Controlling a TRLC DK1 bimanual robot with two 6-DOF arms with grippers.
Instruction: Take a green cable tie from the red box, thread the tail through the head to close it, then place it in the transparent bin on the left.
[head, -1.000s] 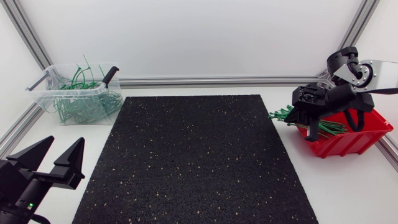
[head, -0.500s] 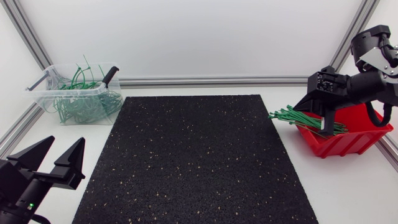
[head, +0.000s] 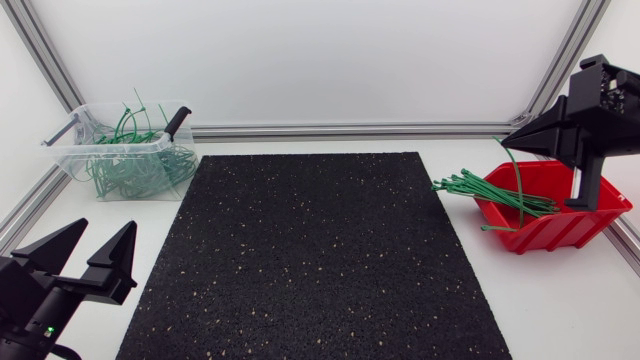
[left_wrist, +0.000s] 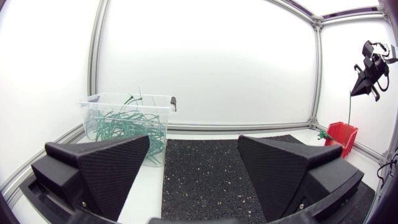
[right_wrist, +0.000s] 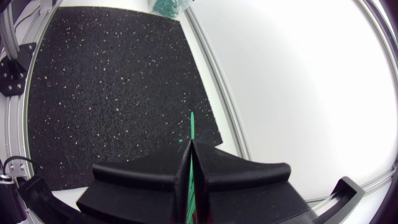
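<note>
The right gripper (head: 512, 143) is pinching one green cable tie (head: 518, 185) between closed fingers, dangling it above the single red box (head: 560, 232) at the counter's (head: 560, 300) right. The left gripper (head: 105, 230) is resting near left, fingers spread wide. One transparent bin (head: 75, 150) is sitting far left.

Mat (head: 310, 250): black, pale speckles all over. Box (head: 560, 228) at three o'clock: bright red, with green cable ties (head: 478, 187) in it. Bin (head: 72, 152) at ten o'clock: clear, green tangle (head: 130, 172) inside, black latch (head: 176, 120). Left gripper (head: 105, 226) at eight o'clock and right gripper (right_wrist: 190, 144): matte black. Single tie (right_wrist: 191, 127) pinched in right gripper: green. Table (head: 560, 300): white.
</note>
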